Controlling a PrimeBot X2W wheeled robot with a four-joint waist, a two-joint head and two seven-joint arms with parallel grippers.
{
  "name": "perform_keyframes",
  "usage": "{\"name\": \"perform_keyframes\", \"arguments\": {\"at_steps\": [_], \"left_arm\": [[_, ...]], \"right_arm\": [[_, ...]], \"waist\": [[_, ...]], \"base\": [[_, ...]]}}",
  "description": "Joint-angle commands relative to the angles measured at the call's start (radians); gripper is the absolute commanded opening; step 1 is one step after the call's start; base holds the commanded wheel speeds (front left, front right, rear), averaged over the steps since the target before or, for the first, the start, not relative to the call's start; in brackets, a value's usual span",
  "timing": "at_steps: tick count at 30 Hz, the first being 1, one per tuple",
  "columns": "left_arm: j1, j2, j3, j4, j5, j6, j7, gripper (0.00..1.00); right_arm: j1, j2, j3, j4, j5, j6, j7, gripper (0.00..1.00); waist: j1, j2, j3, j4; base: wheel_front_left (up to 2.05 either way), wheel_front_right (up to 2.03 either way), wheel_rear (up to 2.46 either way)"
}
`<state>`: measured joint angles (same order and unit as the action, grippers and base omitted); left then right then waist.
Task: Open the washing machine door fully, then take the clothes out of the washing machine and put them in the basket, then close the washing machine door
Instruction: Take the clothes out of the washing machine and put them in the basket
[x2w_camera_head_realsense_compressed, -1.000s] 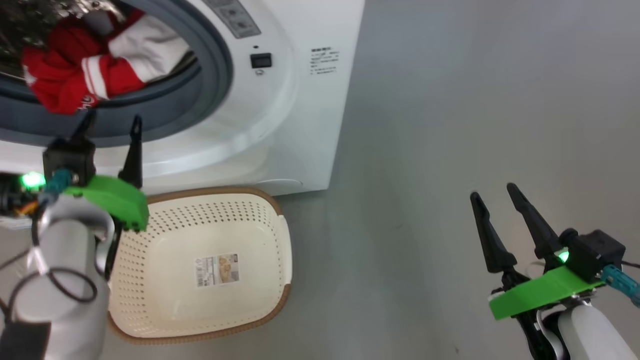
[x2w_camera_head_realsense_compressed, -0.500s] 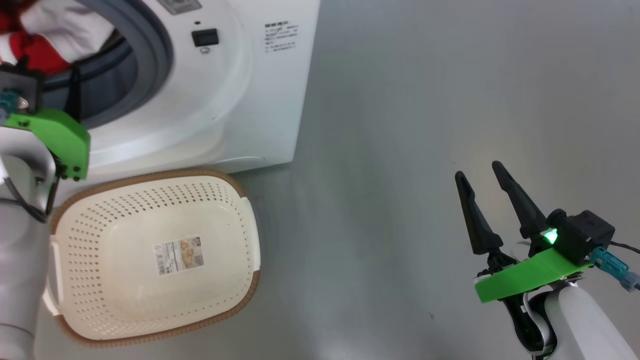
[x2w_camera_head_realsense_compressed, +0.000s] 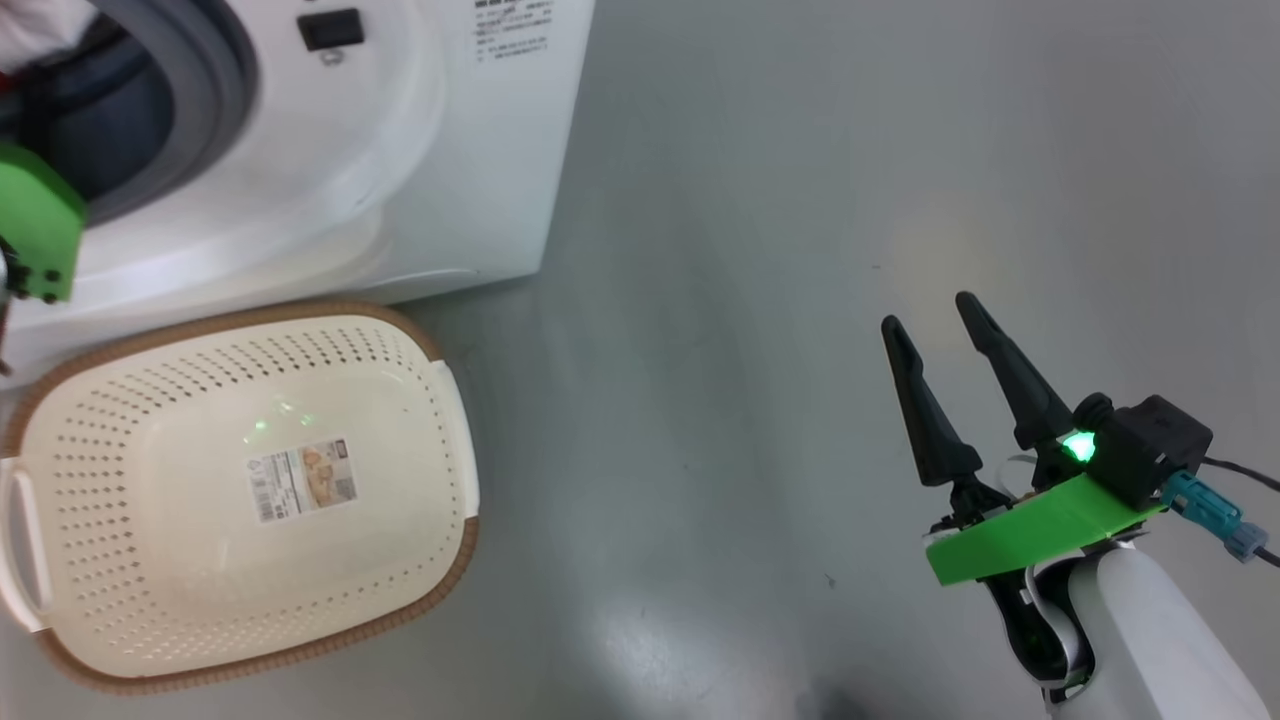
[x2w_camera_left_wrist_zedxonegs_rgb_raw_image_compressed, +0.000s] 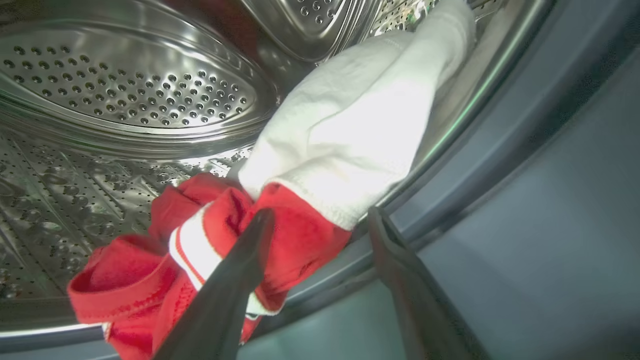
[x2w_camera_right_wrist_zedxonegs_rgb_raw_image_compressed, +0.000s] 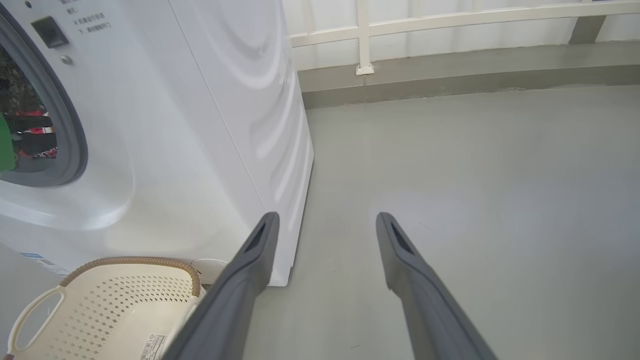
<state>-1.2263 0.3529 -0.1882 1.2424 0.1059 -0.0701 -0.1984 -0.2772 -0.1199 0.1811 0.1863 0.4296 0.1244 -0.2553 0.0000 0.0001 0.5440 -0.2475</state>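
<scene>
Left gripper (x2w_camera_left_wrist_zedxonegs_rgb_raw_image_compressed: 320, 212) reaches into the washer (x2w_camera_head_realsense_compressed: 480, 150) drum, fingers wide, clothes (x2w_camera_left_wrist_zedxonegs_rgb_raw_image_compressed: 300, 240) just at its tips. Right gripper (x2w_camera_head_realsense_compressed: 928, 312) hovers wide over the floor (x2w_camera_head_realsense_compressed: 750, 300), right of the basket (x2w_camera_head_realsense_compressed: 400, 420). Head camera has swung right since earlier.

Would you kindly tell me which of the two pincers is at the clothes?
The left pincer: open, it points into the washing machine at the red-and-white clothes. The right pincer, also open, hangs over the floor beside the machine.
</scene>
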Motion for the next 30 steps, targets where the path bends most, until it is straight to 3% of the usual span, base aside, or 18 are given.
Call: {"name": "perform_keyframes", "arguments": {"at_steps": [1, 10, 12, 13, 14, 24, 30], "left_arm": [[-0.028, 0.060, 0.002, -0.009, 0.009, 0.007, -0.007, 1.00], [-0.065, 0.076, -0.025, 0.021, 0.015, 0.025, -0.004, 1.00], [-0.068, 0.079, -0.024, 0.025, 0.010, 0.030, -0.003, 0.44], [-0.069, 0.079, -0.023, 0.027, 0.006, 0.034, -0.004, 0.07], [-0.069, 0.079, -0.023, 0.029, 0.003, 0.036, -0.005, 0.00], [-0.038, 0.046, 0.043, 0.015, -0.097, 0.052, -0.055, 0.00], [0.068, -0.007, 0.128, -0.158, -0.205, 0.041, -0.063, 0.00]], "right_arm": [[-0.014, -0.001, 0.023, -0.026, 0.007, 0.006, -0.006, 1.00], [-0.020, 0.008, 0.034, -0.025, 0.009, 0.006, -0.006, 1.00], [-0.022, 0.010, 0.035, -0.025, 0.009, 0.006, -0.006, 1.00], [-0.023, 0.011, 0.036, -0.025, 0.009, 0.006, -0.006, 1.00], [-0.024, 0.011, 0.036, -0.025, 0.009, 0.006, -0.006, 1.00], [-0.012, 0.005, 0.023, -0.018, 0.005, 0.006, -0.006, 1.00], [0.006, -0.014, 0.019, -0.013, 0.001, 0.006, -0.006, 1.00]], "waist": [[0.0000, -0.0001, 0.021, -0.014], [0.0000, -0.0001, 0.037, -0.028], [0.0000, -0.0001, 0.038, -0.030], [0.0000, -0.0001, 0.038, -0.031], [0.0000, -0.0001, 0.037, -0.032], [0.0000, -0.0001, -0.001, -0.009], [0.0000, -0.0001, -0.053, 0.023]], "base": [[0.00, 0.00, 0.00], [0.00, 0.00, 0.00], [0.00, 0.00, 0.00], [0.00, 0.00, 0.00], [0.00, 0.00, 0.00], [0.00, 0.00, 0.00], [0.00, 0.00, 0.00]]}}
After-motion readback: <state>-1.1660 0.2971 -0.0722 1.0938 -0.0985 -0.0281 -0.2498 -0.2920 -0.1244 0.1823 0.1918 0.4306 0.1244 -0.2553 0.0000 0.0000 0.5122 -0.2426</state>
